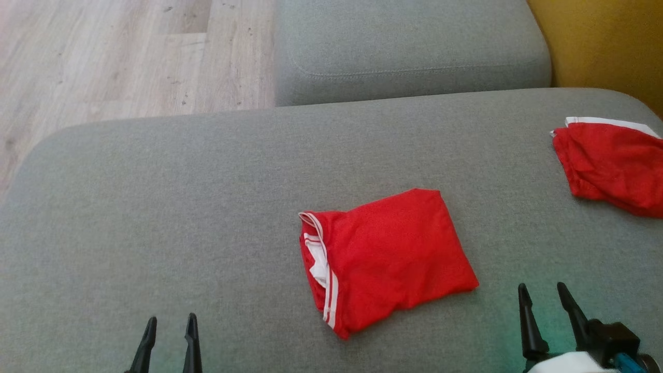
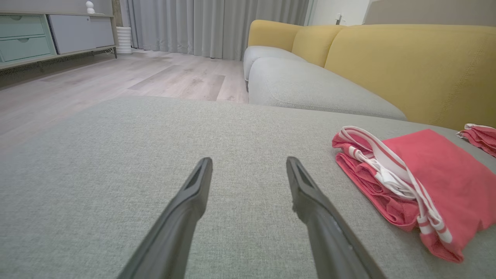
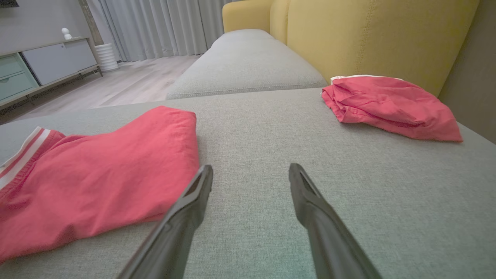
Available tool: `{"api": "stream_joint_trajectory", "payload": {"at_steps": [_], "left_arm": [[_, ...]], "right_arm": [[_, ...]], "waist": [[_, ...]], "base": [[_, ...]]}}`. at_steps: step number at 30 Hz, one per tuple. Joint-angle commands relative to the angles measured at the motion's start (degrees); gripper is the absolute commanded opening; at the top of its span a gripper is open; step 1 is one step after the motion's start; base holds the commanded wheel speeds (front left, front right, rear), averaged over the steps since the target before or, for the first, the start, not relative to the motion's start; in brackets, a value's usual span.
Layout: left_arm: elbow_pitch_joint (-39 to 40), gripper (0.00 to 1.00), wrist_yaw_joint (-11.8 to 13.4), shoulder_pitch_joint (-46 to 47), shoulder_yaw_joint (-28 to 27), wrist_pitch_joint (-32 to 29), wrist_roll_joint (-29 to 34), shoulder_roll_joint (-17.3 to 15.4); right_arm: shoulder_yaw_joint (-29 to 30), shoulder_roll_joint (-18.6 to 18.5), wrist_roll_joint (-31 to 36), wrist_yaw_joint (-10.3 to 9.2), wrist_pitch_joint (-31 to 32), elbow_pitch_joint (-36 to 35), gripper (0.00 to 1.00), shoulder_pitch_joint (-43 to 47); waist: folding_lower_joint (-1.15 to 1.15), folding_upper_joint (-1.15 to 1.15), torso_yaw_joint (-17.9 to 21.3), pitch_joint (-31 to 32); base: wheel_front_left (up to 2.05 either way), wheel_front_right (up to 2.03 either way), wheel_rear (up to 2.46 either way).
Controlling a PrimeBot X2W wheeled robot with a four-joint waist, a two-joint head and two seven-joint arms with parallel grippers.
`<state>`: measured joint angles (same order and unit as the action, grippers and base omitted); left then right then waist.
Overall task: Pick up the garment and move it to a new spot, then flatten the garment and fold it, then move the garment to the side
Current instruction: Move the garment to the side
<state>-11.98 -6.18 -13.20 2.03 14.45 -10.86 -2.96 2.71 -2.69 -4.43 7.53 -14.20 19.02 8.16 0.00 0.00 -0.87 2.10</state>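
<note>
- Though it is folded into a compact block, the red garment (image 1: 388, 259) (image 2: 426, 182) (image 3: 97, 174) lies a little askew near the middle of the grey seat (image 1: 155, 207) (image 2: 116, 174) (image 3: 387, 193), its white-striped hem turned toward the robot's left
- Bare fabric runs wide on that left side, right out to the seat's rounded edge, and a fair band stays free beyond the garment too
- Off to its right, well apart, a second red garment (image 1: 611, 166) (image 2: 480, 137) (image 3: 387, 108) with white trim sits rumpled near the seat's right edge, close under the yellow backrest (image 1: 601, 41) (image 2: 407, 69) (image 3: 368, 35)
- The left gripper (image 1: 172, 317) (image 2: 248, 161) hangs over plain cushion at the near edge, fingers spread wide with nothing between them, clear of the striped hem
- The right gripper (image 1: 541, 286) (image 3: 251, 166) is parted just as wide and empty, near the garment's near right corner; in its wrist view one finger crosses the cloth's edge, though I cannot tell if it touches
- The seat is a flat woven grey, and a second grey cushion (image 1: 409, 46) (image 2: 310, 85) (image 3: 244, 62) butts against its far side
- Pale wooden floor (image 1: 103, 62) (image 2: 116, 81) (image 3: 128, 85) lies beyond the left edge, with long grey curtains (image 2: 213, 23) (image 3: 155, 27) and a low cabinet (image 2: 38, 35) (image 3: 46, 66) with green drawers along the far wall
</note>
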Motion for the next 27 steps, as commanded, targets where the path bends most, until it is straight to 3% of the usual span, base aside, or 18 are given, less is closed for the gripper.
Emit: {"api": "stream_joint_trajectory", "payload": {"at_steps": [1, 7, 13, 15, 20, 27], "left_arm": [[1.48, 1.00, -0.35, 3.08, -2.06, 0.55, 0.26, 0.08], [1.48, 1.00, -0.56, 3.21, -2.30, 0.55, 0.27, 0.08], [1.63, 1.00, -0.68, 4.68, -1.66, 0.55, -0.29, 0.08], [1.59, 1.00, -0.69, 5.17, -1.43, 0.55, -0.54, 0.08], [1.01, 1.00, -0.71, 7.47, -0.27, 0.55, -1.10, 0.08], [0.29, 1.00, -0.41, 9.20, 0.51, 0.55, -1.57, 0.08]], "right_arm": [[-1.63, -0.48, 0.54, -0.04, -0.75, -1.38, 1.00, -3.05], [-4.13, -1.24, -3.96, -0.04, 2.83, -3.50, 1.00, -7.91], [-7.11, -4.83, -14.86, -0.04, 20.42, -7.30, 1.00, -16.98], [-7.75, -4.95, -17.63, -0.04, 23.45, -7.30, 1.00, -18.61], [-8.59, -5.09, -23.91, -0.04, 36.76, 0.28, 1.00, -25.53], [-9.81, -3.82, -24.34, -0.04, 45.43, 12.40, 1.00, -29.67]], "waist": [[0.00, 0.00, 0.22, -0.15], [0.00, 0.00, 0.34, -1.05], [0.00, 0.00, -0.73, -3.89], [0.00, 0.00, -0.97, -4.59], [0.00, 0.00, -2.85, -7.53], [0.00, 0.00, -5.56, -8.97]], "base": [[0.00, 0.00, 0.00], [0.00, 0.00, 0.00], [0.00, 0.00, 0.00], [0.00, 0.00, 0.00], [0.00, 0.00, 0.00], [0.00, 0.00, 0.00]]}}
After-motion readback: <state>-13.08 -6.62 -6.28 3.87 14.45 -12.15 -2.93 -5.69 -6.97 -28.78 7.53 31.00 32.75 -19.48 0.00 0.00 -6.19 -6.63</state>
